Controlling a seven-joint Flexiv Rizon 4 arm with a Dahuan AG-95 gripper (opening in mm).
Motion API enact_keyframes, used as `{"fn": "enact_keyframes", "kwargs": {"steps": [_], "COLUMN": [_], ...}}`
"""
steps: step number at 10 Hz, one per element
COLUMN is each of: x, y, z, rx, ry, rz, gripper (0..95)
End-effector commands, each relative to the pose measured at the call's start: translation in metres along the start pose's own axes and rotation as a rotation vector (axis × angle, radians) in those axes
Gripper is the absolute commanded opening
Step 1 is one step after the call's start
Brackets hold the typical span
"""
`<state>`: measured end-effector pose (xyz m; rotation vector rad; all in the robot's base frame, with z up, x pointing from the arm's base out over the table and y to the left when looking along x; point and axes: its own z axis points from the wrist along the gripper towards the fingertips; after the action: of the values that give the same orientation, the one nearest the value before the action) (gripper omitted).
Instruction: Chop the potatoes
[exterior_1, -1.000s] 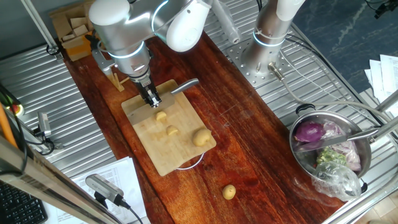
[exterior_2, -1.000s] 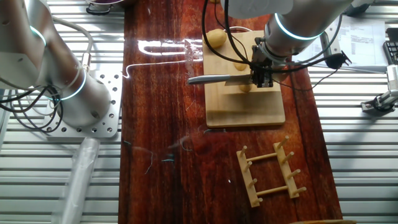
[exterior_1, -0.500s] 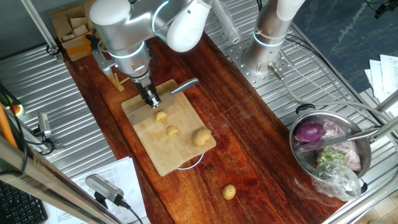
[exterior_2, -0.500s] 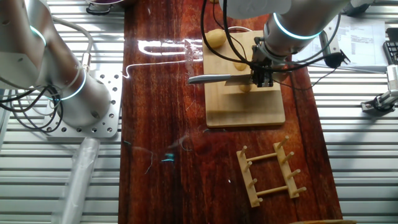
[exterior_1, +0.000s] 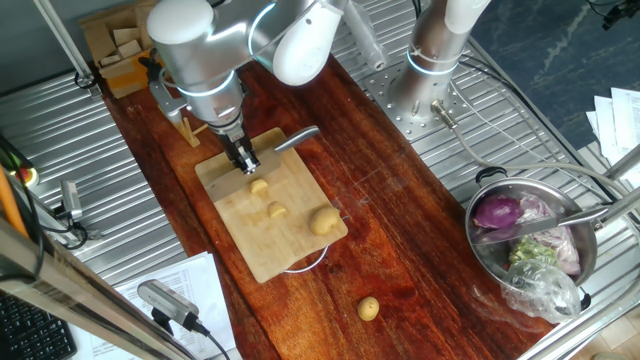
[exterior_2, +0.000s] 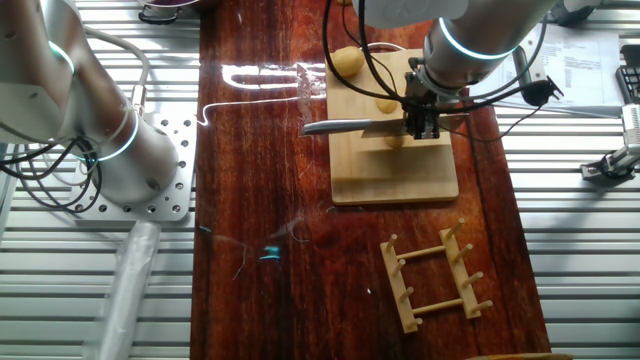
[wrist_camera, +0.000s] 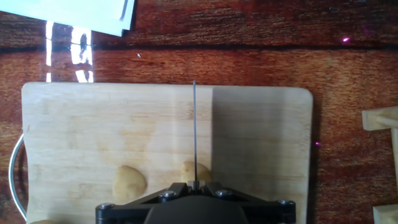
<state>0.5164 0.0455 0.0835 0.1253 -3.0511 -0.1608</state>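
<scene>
My gripper (exterior_1: 243, 160) is shut on a knife (exterior_1: 298, 138) and stands over the far end of the wooden cutting board (exterior_1: 250, 250). Three pale potatoes lie on the board: a small one (exterior_1: 259, 186) right below the gripper, a small one (exterior_1: 276, 209) and a larger one (exterior_1: 323, 220). Another small potato (exterior_1: 368, 308) lies on the table off the board. In the hand view the knife blade (wrist_camera: 194, 124) shows edge-on, running out from my gripper (wrist_camera: 194, 185) over a small potato (wrist_camera: 198, 172); another potato (wrist_camera: 129, 180) lies to its left.
A steel pot (exterior_1: 478, 260) with a purple onion (exterior_1: 497, 213) and scraps stands at the right. A wooden rack (exterior_2: 435, 275) lies beyond the board. A second arm's base (exterior_1: 432, 60) stands at the back. Papers (wrist_camera: 81, 12) lie past the table's edge.
</scene>
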Motion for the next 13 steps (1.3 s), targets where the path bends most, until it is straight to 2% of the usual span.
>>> {"fn": "enact_keyframes", "kwargs": {"steps": [1, 5, 10, 13], "x": [-0.001, -0.001, 0.000, 0.001], "y": [0.000, 0.000, 0.002, 0.002], "z": [0.019, 0.020, -0.005, -0.007], "rx": [-0.001, 0.003, 0.006, 0.003], "ry": [-0.004, -0.004, 0.029, 0.026], "rz": [0.003, 0.007, 0.006, 0.006], "gripper": [0.0, 0.0, 0.0, 0.0]}}
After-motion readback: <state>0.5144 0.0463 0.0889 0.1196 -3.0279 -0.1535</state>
